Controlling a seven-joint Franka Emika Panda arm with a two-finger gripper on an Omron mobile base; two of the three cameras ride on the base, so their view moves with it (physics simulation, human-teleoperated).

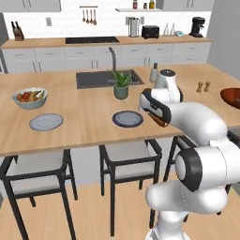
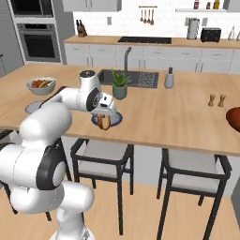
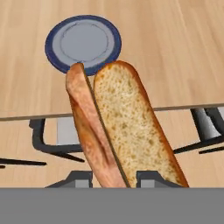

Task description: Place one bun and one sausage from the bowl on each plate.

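Pincer [image 3: 114, 177] clamps the bun [image 3: 127, 127] near a plate [image 3: 83, 43].

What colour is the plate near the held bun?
Blue-grey centre with a darker blue rim; the plate shows best in the hand view, beyond the bun in the gripper.

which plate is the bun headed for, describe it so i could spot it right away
On the long wooden island counter, find the sink with the small potted plant at its front edge. The plate lies just in front of that plant, near the counter's front edge. Unlike the other plate, it sits far from the fruit bowl, beside the bun in the fingers.
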